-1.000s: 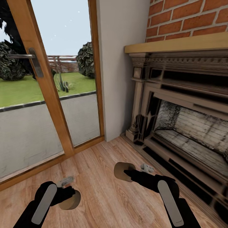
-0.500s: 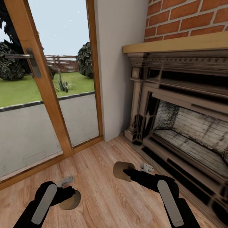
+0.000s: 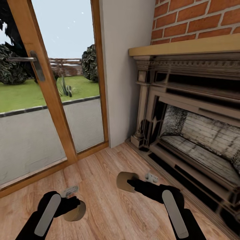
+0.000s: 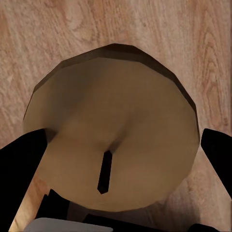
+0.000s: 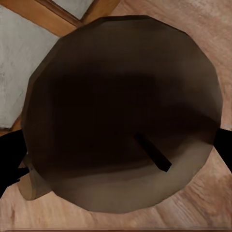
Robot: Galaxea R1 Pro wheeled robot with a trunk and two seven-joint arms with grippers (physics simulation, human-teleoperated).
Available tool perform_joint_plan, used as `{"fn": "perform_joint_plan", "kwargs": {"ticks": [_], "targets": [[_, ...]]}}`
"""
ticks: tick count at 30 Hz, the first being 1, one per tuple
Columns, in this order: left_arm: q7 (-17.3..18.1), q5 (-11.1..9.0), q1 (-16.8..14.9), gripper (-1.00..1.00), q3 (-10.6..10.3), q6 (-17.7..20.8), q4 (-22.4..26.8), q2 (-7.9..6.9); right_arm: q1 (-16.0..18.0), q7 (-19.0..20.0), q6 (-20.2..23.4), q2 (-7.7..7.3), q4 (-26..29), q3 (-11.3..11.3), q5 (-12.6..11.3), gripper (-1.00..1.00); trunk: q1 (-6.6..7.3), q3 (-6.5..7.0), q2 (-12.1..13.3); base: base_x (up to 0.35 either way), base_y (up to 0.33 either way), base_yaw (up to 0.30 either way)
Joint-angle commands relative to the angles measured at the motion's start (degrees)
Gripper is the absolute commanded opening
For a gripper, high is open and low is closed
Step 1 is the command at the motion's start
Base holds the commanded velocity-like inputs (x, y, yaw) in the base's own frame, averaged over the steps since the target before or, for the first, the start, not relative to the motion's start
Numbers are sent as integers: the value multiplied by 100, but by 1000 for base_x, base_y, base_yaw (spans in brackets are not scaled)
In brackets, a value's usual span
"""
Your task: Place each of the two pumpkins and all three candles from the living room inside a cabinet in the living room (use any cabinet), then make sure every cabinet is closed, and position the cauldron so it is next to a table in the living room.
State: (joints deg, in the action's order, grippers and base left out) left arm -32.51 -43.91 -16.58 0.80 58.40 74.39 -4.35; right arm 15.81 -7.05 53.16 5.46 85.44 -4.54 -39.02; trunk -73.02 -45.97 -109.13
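Two candles are being held above the light wood plank floor (image 3: 106, 173) of the living room, one in each gripper. In the head view, the left gripper (image 3: 74, 206) is seen at about 7 o'clock, its jaws spread wide around the left candle (image 3: 74, 213), a stubby beige cylinder. The right gripper (image 3: 131, 182) is seen at about 5 o'clock, its jaws clamped on the right candle (image 3: 125, 181), whose round end is being turned toward 9 o'clock.

In the left wrist view, the left candle (image 4: 113, 130) is being shown end-on, its dark wick (image 4: 104, 171) lying on the pale face, with black fingers (image 4: 21, 159) pressed against both sides. In the right wrist view, the right candle (image 5: 123, 106) is being shown in shadow, its wick (image 5: 153, 152) slanting across the face, with the dark fingers (image 5: 9, 157) at its edges.

The red-brick fireplace (image 3: 193, 133) is being faced at 2 o'clock, under its pale wood mantel (image 3: 183, 46). The wood-framed glass doors (image 3: 50, 100) are standing at 10 o'clock, with grass and shrubs beyond the panes.
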Motion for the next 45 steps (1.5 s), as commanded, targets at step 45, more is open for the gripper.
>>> {"fn": "perform_joint_plan", "kwargs": {"ticks": [45], "targets": [[-46, -41, -3, -100, -9, 13, 5, 40, 1, 11, 4, 60, -423, 137, -184, -100, 1, -5, -3, -62, 13, 0]]}}
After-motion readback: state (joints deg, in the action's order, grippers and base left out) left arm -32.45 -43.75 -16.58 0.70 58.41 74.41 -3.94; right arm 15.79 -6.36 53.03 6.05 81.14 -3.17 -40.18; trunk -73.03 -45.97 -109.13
